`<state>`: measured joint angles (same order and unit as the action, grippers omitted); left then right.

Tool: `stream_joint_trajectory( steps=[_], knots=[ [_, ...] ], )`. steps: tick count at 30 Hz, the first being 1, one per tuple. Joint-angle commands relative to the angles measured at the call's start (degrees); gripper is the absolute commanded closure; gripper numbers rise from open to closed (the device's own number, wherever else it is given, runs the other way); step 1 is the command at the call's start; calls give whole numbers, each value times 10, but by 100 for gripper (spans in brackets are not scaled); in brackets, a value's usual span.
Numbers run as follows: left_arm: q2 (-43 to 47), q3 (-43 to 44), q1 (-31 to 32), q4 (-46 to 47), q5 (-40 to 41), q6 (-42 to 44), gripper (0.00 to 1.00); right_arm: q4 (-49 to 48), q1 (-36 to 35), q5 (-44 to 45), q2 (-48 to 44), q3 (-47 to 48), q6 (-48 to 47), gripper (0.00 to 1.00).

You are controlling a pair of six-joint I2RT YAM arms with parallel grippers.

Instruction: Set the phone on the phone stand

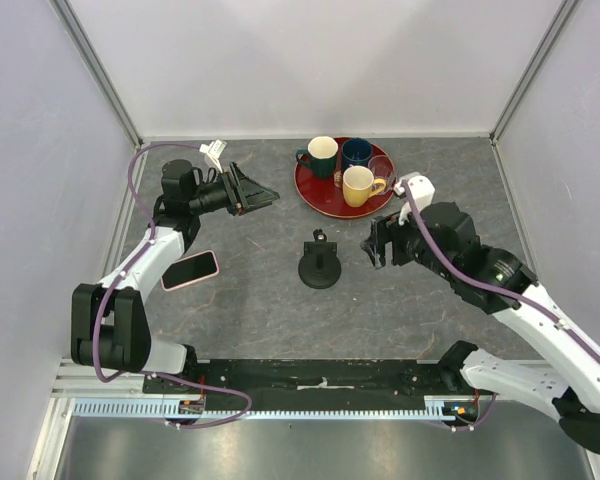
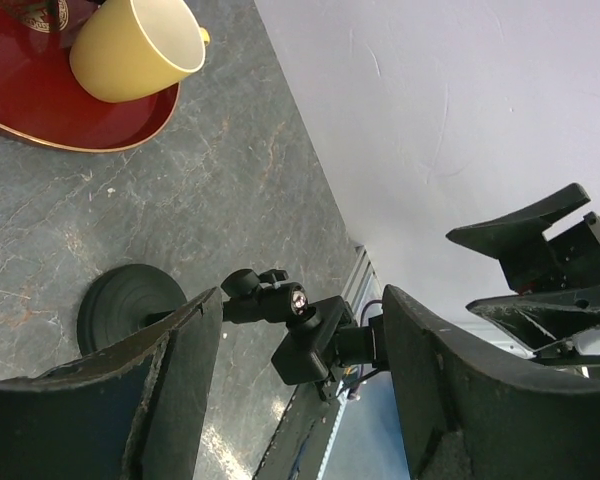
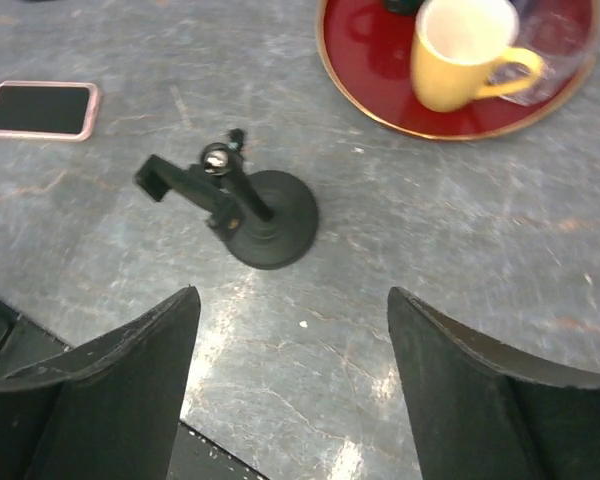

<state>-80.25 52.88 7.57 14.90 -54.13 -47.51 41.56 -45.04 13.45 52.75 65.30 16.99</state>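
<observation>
The phone, with a black screen and a pale pink case, lies flat on the grey table at the left, beside my left forearm. It also shows in the right wrist view. The black phone stand stands at the table's middle with nothing on it, and shows in both wrist views. My left gripper is open and empty, raised and pointing right at the stand. My right gripper is open and empty, just right of the stand.
A red tray at the back middle holds a green mug, a dark blue mug and a yellow mug. White walls close the sides and back. The black base rail runs along the near edge.
</observation>
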Motion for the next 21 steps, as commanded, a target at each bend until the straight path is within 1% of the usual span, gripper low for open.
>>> stream_joint_trajectory(
  steps=[1, 2, 3, 4, 5, 6, 8, 9, 11, 12, 14, 15, 19, 21],
  knots=[
    [0, 16, -1, 31, -21, -7, 29, -69, 57, -229, 74, 6, -143, 20],
    [0, 15, -1, 31, -20, -5, 29, -72, 67, -259, 90, 6, -155, 22],
    [2, 14, -1, 31, -19, 1, 29, -77, 98, -292, 103, 6, -165, 25],
    [2, 14, 0, 31, -19, 6, 28, -84, 117, -324, 127, 3, -169, 26],
    [-1, 14, -1, 31, -19, 8, 27, -100, 135, -384, 138, 1, -199, 27],
    [-3, 14, -1, 31, -19, 16, 27, -101, 150, -400, 147, 3, -212, 28],
    [-12, 15, -1, 34, -20, 22, 26, -106, 152, -413, 175, 10, -244, 28],
    [-15, 15, -1, 36, -20, 27, 26, -105, 152, -433, 184, 13, -253, 28],
    [-24, 14, -1, 47, -24, 29, 25, -117, 151, -480, 213, 14, -270, 29],
    [-26, 15, -1, 51, -25, 26, 25, -124, 151, -531, 223, 12, -280, 30],
    [-31, 16, -2, 58, -32, 19, 25, -123, 150, -567, 255, 17, -288, 33],
    [-30, 14, -3, 65, -33, 14, 25, -122, 146, -579, 263, 18, -292, 35],
    [-23, 8, -2, 64, -26, 16, 25, -139, 130, -549, 276, 21, -281, 37],
    [-22, 5, -2, 63, -19, 18, 25, -160, 110, -525, 269, 16, -268, 38]
  ],
)
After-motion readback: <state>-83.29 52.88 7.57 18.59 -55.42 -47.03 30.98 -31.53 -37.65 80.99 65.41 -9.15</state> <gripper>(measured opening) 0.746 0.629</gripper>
